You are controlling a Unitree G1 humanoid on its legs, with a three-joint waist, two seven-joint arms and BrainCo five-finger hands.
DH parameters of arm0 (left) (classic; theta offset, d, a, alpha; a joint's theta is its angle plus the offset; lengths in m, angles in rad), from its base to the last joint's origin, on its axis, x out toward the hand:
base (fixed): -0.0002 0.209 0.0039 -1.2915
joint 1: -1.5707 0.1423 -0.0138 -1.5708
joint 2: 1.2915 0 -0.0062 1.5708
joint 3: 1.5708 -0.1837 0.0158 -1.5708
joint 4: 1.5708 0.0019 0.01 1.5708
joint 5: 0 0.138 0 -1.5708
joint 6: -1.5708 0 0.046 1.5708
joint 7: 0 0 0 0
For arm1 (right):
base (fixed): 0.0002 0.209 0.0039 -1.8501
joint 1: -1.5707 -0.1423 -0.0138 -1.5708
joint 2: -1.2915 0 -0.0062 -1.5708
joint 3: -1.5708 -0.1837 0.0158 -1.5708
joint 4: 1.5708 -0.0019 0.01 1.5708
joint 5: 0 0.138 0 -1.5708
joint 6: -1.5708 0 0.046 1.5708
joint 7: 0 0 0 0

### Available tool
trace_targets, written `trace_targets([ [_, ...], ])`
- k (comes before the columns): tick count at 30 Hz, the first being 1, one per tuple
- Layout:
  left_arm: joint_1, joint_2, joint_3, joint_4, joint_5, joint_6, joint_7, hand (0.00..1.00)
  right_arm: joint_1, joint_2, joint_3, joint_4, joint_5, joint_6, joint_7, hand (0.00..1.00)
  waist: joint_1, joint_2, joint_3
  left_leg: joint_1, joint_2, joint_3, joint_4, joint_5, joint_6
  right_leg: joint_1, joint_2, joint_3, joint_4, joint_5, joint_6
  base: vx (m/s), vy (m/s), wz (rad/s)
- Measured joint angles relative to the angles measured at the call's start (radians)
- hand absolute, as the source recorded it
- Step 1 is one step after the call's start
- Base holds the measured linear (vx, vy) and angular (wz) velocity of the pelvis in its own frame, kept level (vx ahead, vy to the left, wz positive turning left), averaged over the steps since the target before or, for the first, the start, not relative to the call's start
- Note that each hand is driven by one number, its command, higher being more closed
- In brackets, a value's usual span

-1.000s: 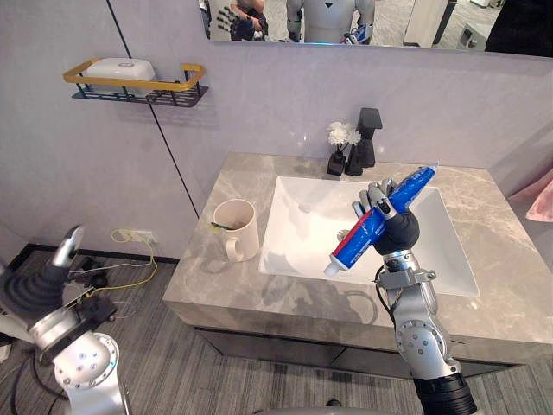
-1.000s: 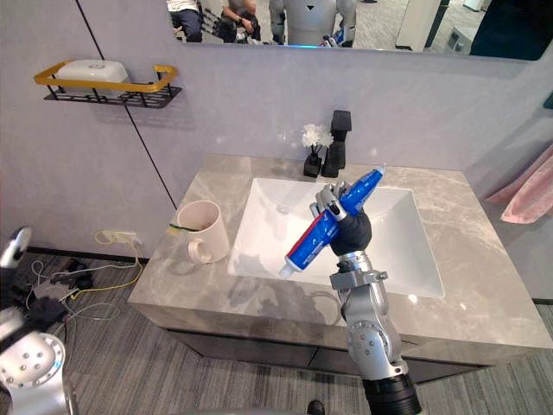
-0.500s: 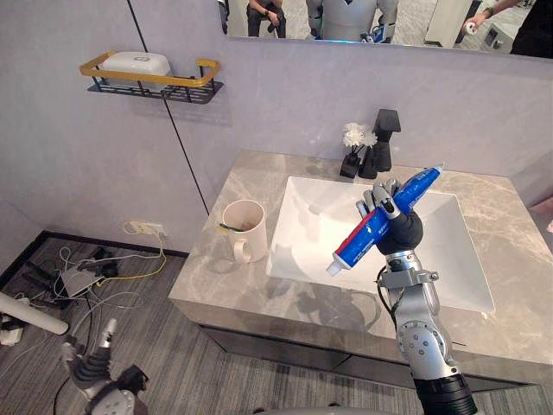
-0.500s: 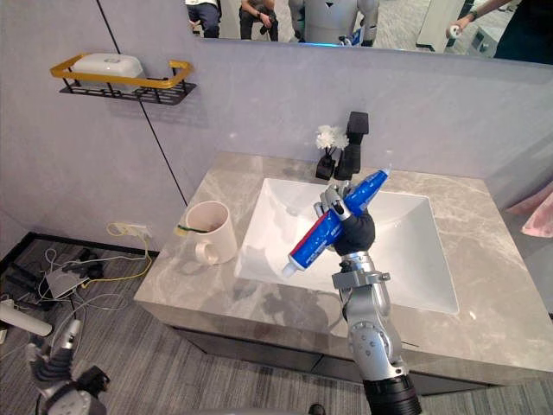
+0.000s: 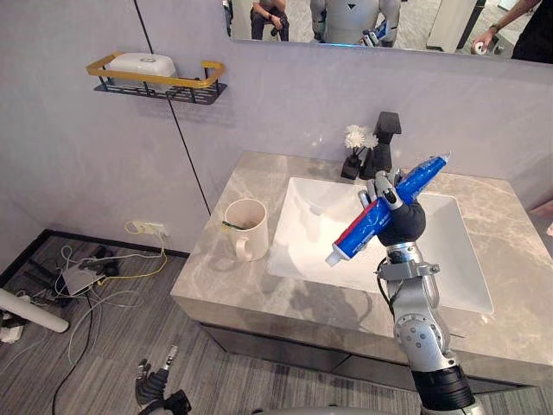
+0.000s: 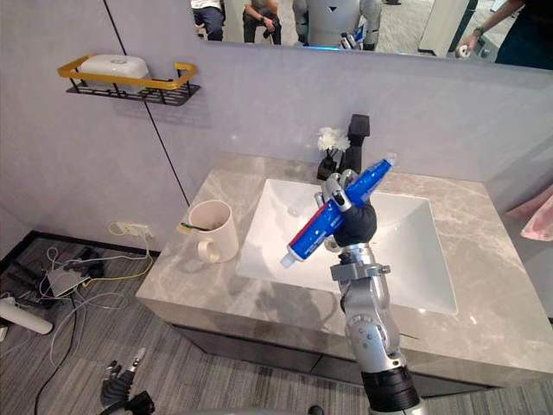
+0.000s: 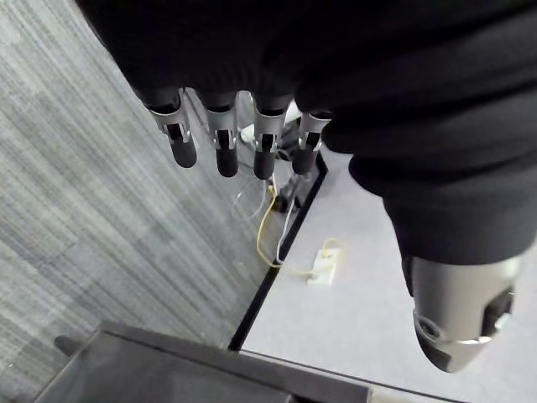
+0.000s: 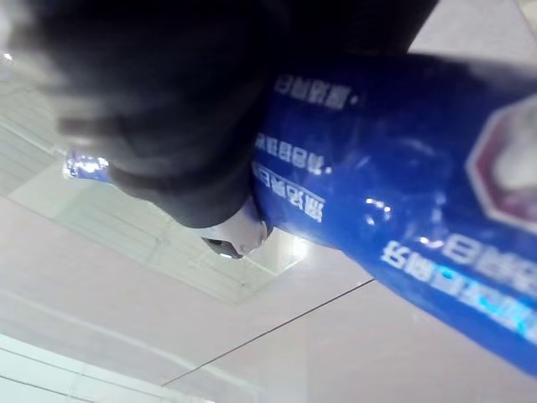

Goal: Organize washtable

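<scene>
Nearest, low by the floor, the left robot hand [image 5: 154, 391] hangs w/ fingers [image 7: 220, 147] straight and loose. It holds nothing and is well away from the work.

Up at the tabletop [image 5: 216, 281], the right robot hand [image 5: 400, 223] is clenched round a blue-and-red toothpaste tube [image 5: 356, 233]. It grips abt mid-length and holds the tube raised over the white sink [image 5: 302, 233], not touching it. The forearm stands nearly upright from the front edge, fingers wrapped across the tube. The tube's long axis runs on a diagonal: white cap end low, toward the robot's left and front. The crimped end is high, toward the back right, near the black faucet [image 5: 386, 134].

What matters, I'd say, is the cream mug [image 5: 246, 226]. It sits on the tabletop just beside the sink's edge on the robot's left, well apart from the cap but on the side the cap points at. Smth small and green lies at its rim — can't tell what. If the tube belongs in the mug, the right robot hand is far the nearer one. It would prob. need to swing left and tip the tube upright.

Further back there's a small vase of white flowers [image 5: 352, 138] beside the faucet, then a wall shelf [image 5: 155, 86] w/ a white box [image 5: 138, 65] on it.
</scene>
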Motion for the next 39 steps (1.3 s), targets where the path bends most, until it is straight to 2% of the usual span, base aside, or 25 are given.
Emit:
trace_targets([
  [5, 0.000, 0.001, -0.084, 0.027, 0.020, 0.000, -0.018, 0.00, -0.087, -0.035, 0.000, 0.002, -0.038, -0.018, -0.019, 1.00, 0.023, -0.010, 0.006, -0.002, 0.001, -0.009, 0.007, 0.001, -0.001, 0.005, 0.001, -0.008, 0.000, 0.000, 0.000, -0.01, -0.003, 0.05],
  [10, 0.001, 0.008, -0.115, 0.040, 0.020, -0.001, -0.032, 0.00, -0.188, -0.054, 0.022, 0.021, -0.106, -0.028, -0.032, 1.00, 0.023, -0.024, 0.015, -0.009, 0.002, -0.024, 0.007, 0.008, -0.004, 0.007, 0.002, -0.019, 0.003, 0.000, 0.000, -0.02, -0.008, 0.10],
  [15, 0.002, 0.012, -0.144, 0.050, 0.028, -0.002, -0.033, 0.00, -0.285, -0.065, 0.068, 0.087, -0.217, -0.032, -0.061, 1.00, 0.030, -0.030, 0.019, -0.014, 0.003, -0.035, 0.006, 0.013, -0.006, 0.007, 0.003, -0.025, 0.003, 0.000, -0.001, -0.01, -0.003, 0.05],
  [17, 0.003, 0.012, -0.162, 0.060, 0.033, -0.002, -0.039, 0.00, -0.317, -0.069, 0.077, 0.101, -0.284, -0.032, -0.079, 1.00, 0.050, -0.030, 0.022, -0.014, 0.003, -0.036, 0.006, 0.013, -0.006, 0.007, 0.003, -0.026, 0.003, 0.000, -0.001, 0.00, 0.000, 0.00],
  [24, -0.002, 0.035, -0.212, 0.057, 0.047, -0.024, -0.053, 0.00, -0.468, -0.084, 0.114, 0.206, -0.460, -0.034, -0.141, 1.00, 0.056, -0.037, 0.045, -0.018, 0.003, -0.063, 0.005, 0.020, -0.007, 0.015, 0.004, -0.054, 0.004, -0.003, -0.005, -0.01, -0.005, 0.12],
  [26, -0.011, 0.040, -0.226, 0.058, 0.055, -0.025, -0.053, 0.00, -0.499, -0.094, 0.117, 0.220, -0.530, -0.034, -0.164, 1.00, 0.076, -0.036, 0.050, -0.020, 0.003, -0.067, 0.005, 0.021, -0.008, 0.015, 0.004, -0.060, 0.004, -0.004, -0.006, 0.00, -0.003, 0.07],
  [30, -0.023, 0.048, -0.236, 0.058, 0.055, -0.028, -0.053, 0.00, -0.557, -0.099, 0.119, 0.267, -0.613, -0.034, -0.189, 1.00, 0.079, -0.042, 0.064, -0.027, 0.002, -0.095, 0.005, 0.026, -0.010, 0.022, 0.004, -0.086, 0.004, -0.011, -0.006, 0.00, -0.008, 0.21],
  [33, -0.024, 0.050, -0.240, 0.058, 0.056, -0.033, -0.053, 0.00, -0.586, -0.098, 0.138, 0.302, -0.661, -0.033, -0.212, 1.00, 0.081, -0.043, 0.065, -0.032, 0.002, -0.106, 0.005, 0.026, -0.011, 0.023, 0.004, -0.100, 0.004, -0.015, -0.006, 0.01, -0.004, 0.12],
  [39, -0.029, 0.062, -0.272, 0.058, 0.056, -0.042, -0.053, 0.00, -0.610, -0.082, 0.148, 0.368, -0.682, -0.032, -0.233, 1.00, 0.100, -0.041, 0.068, -0.033, 0.003, -0.110, 0.004, 0.029, -0.012, 0.024, 0.006, -0.104, 0.004, -0.023, -0.006, 0.01, -0.001, 0.02],
])
